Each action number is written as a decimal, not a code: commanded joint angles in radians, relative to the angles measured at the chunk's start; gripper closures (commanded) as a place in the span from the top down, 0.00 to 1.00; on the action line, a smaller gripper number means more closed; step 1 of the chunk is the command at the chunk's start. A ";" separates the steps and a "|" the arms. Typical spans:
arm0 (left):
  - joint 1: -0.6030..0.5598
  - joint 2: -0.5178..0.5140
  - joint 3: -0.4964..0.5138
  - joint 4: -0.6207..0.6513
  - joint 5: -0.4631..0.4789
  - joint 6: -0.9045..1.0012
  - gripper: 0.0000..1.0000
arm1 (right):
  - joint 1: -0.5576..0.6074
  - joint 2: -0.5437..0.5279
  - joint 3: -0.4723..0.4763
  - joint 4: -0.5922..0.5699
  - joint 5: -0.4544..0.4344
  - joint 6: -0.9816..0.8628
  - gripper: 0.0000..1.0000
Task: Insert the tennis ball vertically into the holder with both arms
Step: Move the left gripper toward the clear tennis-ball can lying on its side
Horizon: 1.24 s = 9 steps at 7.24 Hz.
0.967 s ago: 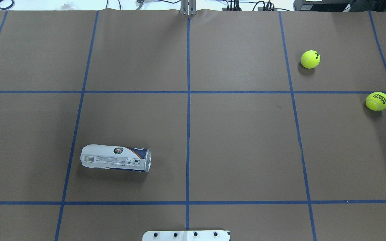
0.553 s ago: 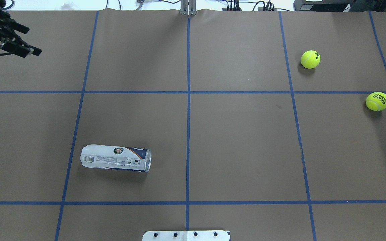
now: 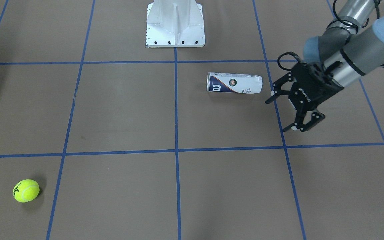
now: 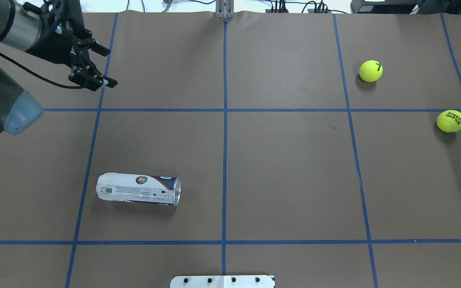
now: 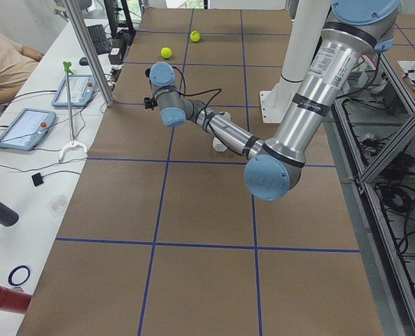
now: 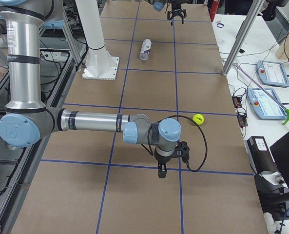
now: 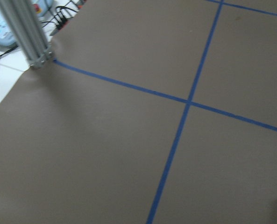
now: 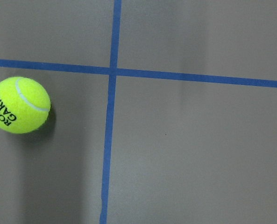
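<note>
My left gripper (image 4: 108,68) hangs unclenched and empty above the brown surface (image 4: 286,168) — the holder (image 4: 138,189) lies on its side at about five o'clock from it in the overhead view, well apart, its silver rim pointing to three o'clock. My right gripper (image 6: 162,168) hovers low over the surface, spread. Its wrist camera shows a tennis ball (image 8: 19,105) at nine o'clock — a second ball (image 4: 370,71) sits apart.
</note>
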 commanded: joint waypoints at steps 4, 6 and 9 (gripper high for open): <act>0.165 -0.010 -0.101 0.169 0.003 0.084 0.99 | 0.000 0.000 -0.006 0.000 0.002 0.002 1.00; 0.168 -0.010 -0.112 0.284 0.014 0.257 0.99 | 0.000 0.000 -0.007 0.000 0.002 0.002 1.00; 0.275 -0.010 -0.183 0.465 0.182 0.347 0.99 | 0.001 -0.002 -0.009 -0.002 0.002 0.002 1.00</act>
